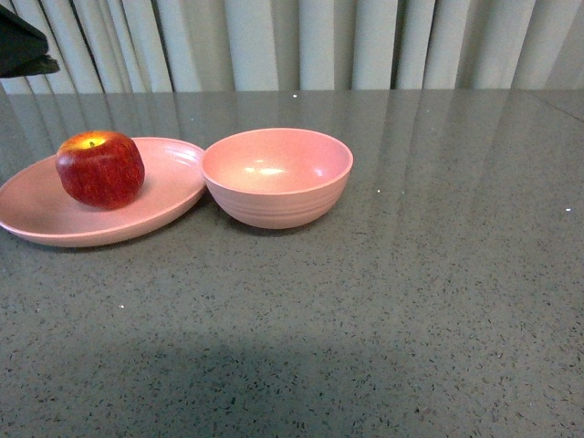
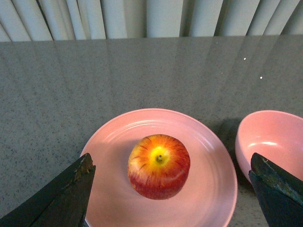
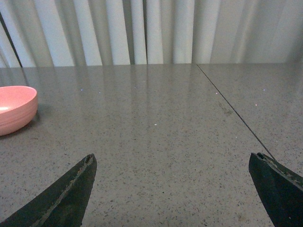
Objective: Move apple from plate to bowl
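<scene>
A dark red apple (image 1: 100, 169) with a yellow stem patch sits on the shallow pink plate (image 1: 173, 173) at the table's left. Touching the plate's right side stands the deep pink bowl (image 1: 276, 176), with nothing in it. In the left wrist view the apple (image 2: 159, 165) lies on the plate (image 2: 213, 175) between my wide-apart fingers, and the bowl (image 2: 270, 137) shows beside it. My left gripper (image 2: 172, 163) is open above the apple, not touching it. My right gripper (image 3: 174, 161) is open over bare table, with the bowl (image 3: 15, 113) off to one side.
A grey speckled table (image 1: 411, 301) carries everything. Pale curtains (image 1: 301, 41) hang behind its far edge. A dark part of my left arm (image 1: 23, 46) shows in the front view's upper left corner. A thin seam (image 3: 232, 111) runs across the tabletop near my right gripper.
</scene>
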`<state>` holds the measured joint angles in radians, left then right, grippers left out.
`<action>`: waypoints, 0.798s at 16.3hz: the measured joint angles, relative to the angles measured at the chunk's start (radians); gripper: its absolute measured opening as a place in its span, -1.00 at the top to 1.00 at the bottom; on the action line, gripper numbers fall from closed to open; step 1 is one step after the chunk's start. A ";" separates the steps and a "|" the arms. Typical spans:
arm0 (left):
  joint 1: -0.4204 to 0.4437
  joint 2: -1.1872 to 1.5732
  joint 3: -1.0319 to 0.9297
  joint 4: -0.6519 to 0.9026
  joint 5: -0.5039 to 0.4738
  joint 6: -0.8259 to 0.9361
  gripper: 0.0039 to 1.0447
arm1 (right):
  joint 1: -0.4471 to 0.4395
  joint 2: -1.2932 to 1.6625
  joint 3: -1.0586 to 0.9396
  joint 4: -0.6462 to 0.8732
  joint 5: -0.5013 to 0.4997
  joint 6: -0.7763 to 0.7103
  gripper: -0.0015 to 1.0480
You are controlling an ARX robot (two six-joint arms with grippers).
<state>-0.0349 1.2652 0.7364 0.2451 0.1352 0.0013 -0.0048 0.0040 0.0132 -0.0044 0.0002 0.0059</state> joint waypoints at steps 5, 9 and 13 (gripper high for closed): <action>-0.016 0.255 0.219 -0.126 0.017 0.042 -0.88 | 0.000 0.000 0.000 0.000 0.000 0.000 -0.87; -0.008 0.344 0.258 -0.129 0.023 0.050 -0.88 | 0.000 0.000 0.000 0.000 0.000 0.000 -0.87; -0.008 0.397 0.269 -0.133 0.023 0.049 -0.88 | 0.000 0.000 0.000 0.000 0.000 0.000 -0.87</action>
<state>-0.0433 1.6627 1.0058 0.1120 0.1581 0.0505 -0.0048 0.0040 0.0132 -0.0044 0.0002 0.0059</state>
